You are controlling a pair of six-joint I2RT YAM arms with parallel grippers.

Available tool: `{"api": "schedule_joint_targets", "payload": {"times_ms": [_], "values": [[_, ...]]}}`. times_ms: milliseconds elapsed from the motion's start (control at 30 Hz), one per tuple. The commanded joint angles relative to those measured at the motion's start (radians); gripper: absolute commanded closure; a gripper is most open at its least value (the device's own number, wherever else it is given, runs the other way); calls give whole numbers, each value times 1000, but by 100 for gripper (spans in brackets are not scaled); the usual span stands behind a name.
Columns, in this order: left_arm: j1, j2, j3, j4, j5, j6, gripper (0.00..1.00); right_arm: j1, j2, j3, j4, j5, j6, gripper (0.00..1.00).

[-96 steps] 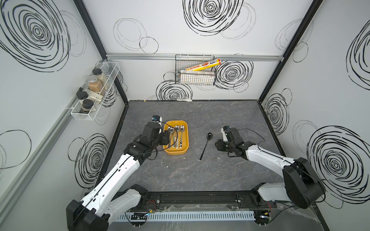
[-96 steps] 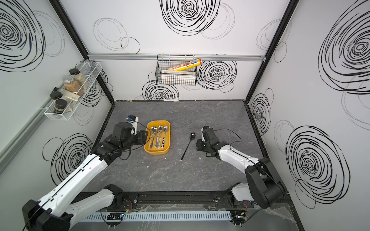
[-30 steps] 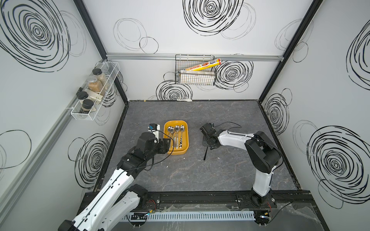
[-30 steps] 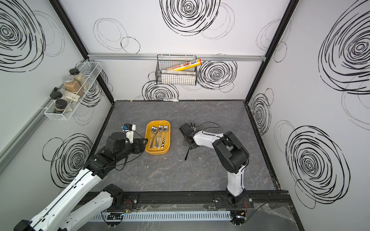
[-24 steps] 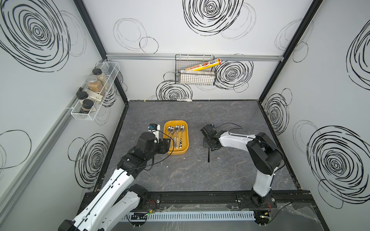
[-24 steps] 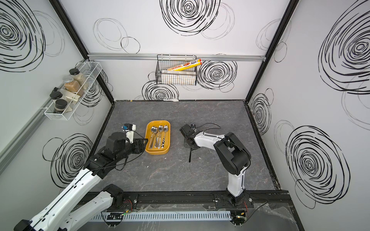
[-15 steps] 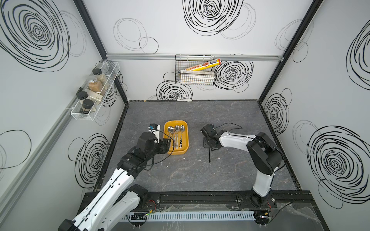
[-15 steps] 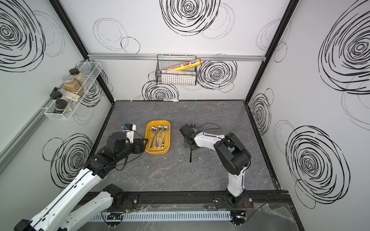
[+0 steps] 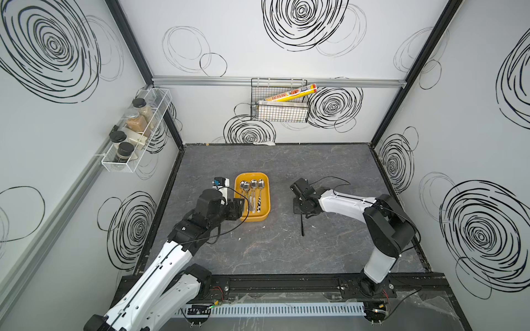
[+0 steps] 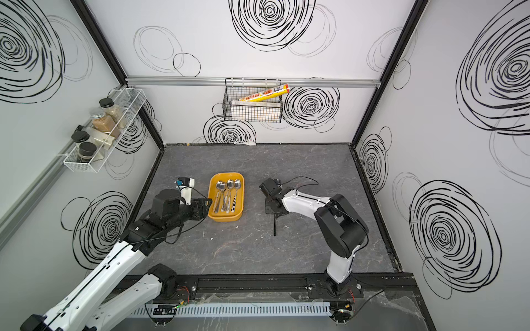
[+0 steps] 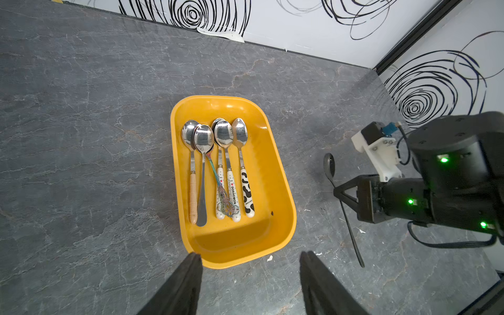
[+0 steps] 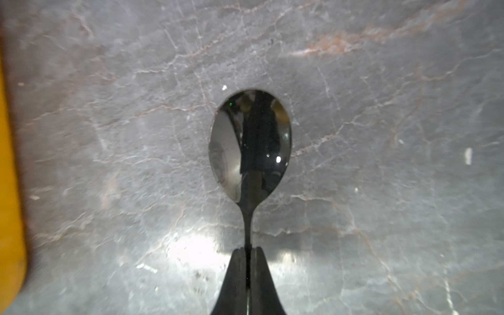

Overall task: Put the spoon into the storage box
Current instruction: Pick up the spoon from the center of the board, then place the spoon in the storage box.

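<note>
Right of the storage box, the right claw has just pinched the spoon by its neck, ready for lifting; the left claw hangs open, empty.

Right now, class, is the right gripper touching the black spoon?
Touching. In the right wrist view the right gripper is pinched shut on the black spoon at its neck.

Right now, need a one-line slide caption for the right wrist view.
Right gripper shut on the dark spoon at its neck, bowl over the grey table, yellow storage box just in view.
</note>
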Motion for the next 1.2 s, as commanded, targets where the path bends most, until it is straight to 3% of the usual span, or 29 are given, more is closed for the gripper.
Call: {"api": "schedule_joint_targets", "payload": {"times_ms": [0, 300, 467, 900, 1167], "values": [[8, 2, -11, 41, 5, 2, 36, 6, -58, -11, -16, -19, -20, 100], [11, -6, -11, 40, -8, 1, 36, 15, -169, 40, -22, -133, -28, 100], [16, -13, -12, 39, -13, 0, 36, 30, -142, 190, -70, -169, -20, 100], [18, -25, -12, 34, -34, -6, 36, 113, 381, 923, -284, -198, 27, 100], [17, -40, -15, 37, -37, -8, 36, 121, 565, 1057, -312, -199, 62, 100]]}}
